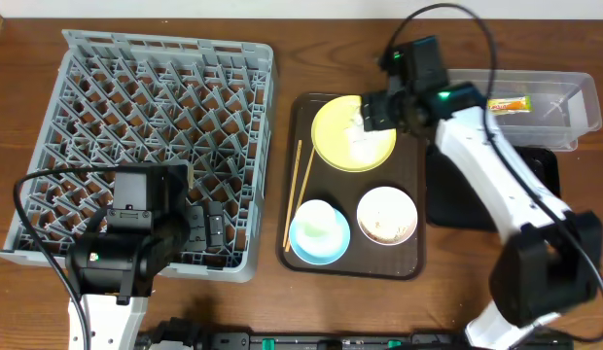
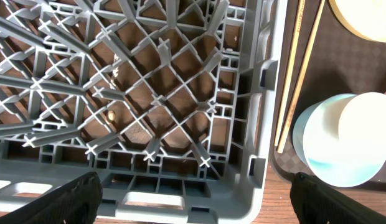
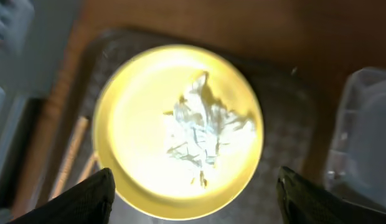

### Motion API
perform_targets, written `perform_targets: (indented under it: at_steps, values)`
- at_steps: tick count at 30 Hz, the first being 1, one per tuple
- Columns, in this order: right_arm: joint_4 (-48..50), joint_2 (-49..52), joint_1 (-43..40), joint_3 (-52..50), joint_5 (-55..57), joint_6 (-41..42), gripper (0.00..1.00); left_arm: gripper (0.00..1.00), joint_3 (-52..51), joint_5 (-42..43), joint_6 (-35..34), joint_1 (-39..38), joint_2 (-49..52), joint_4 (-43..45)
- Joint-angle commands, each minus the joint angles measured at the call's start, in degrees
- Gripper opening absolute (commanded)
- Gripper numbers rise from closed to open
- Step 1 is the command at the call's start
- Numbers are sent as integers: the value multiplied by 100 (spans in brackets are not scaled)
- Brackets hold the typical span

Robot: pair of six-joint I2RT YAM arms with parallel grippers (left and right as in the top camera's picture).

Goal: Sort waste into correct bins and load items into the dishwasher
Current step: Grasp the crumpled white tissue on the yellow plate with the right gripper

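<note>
The big grey rack (image 1: 156, 136) fills the upper left of the table (image 1: 311, 301). Nothing sits in it. The left claw (image 2: 196, 199) hangs over the rack's lower right corner. Its two black fingers (image 2: 68, 199) are spread wide and hold nothing.

In the middle lies a brown tray (image 1: 345, 194). At the top of it is the yellow-green plate (image 1: 352, 133), with the crumpled white tissue (image 3: 202, 127) lying in the middle of the plate. The right claw (image 3: 193, 180) hangs right above the plate. Its fingers (image 3: 81, 196) are wide apart, one on each side of the tissue. They do not touch the plate.

Down the left side of the tray lie the thin wooden chopsticks (image 1: 300, 194). At the lower left of the tray is the light blue bowl (image 1: 319, 233), and the small white cup (image 2: 373, 124) sits in it. Just to the right of it is the white bowl (image 1: 387, 216), with pale crumbs (image 1: 385, 226) inside.

In the upper right of the overhead view is the clear tub (image 1: 584, 92). The little printed wrapper (image 1: 508, 104) lies in it. Below the tub, to the right of the brown tray, is the black tray (image 1: 457, 199). The right arm hides much of it.
</note>
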Motion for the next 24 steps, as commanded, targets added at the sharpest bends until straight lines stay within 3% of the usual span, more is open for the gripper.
perform_targets:
  at_steps: [1,7,8,12,15,16,24]
  values:
    - [-39,654,254,-103,420,-136,75,96,131,13,-52,-7,-4,-15]
    - [37,1429,348,-103,629,446,73,96,131,13,-52,-7,-4,-17]
    - [50,1510,350,-103,623,505,69,96,131,13,-50,-7,-4,-17]
    - [79,1593,350,-98,623,612,45,96,131,13,-52,-7,-4,-17]
    - [44,1399,334,-46,629,610,9,96,131,13,-52,-7,-4,-15]
    - [33,1309,319,-26,632,610,2,97,131,13,-50,-7,-4,-15]
    - [74,-289,-284,11,1751,636,2,96,131,13,-52,-7,-4,-17]
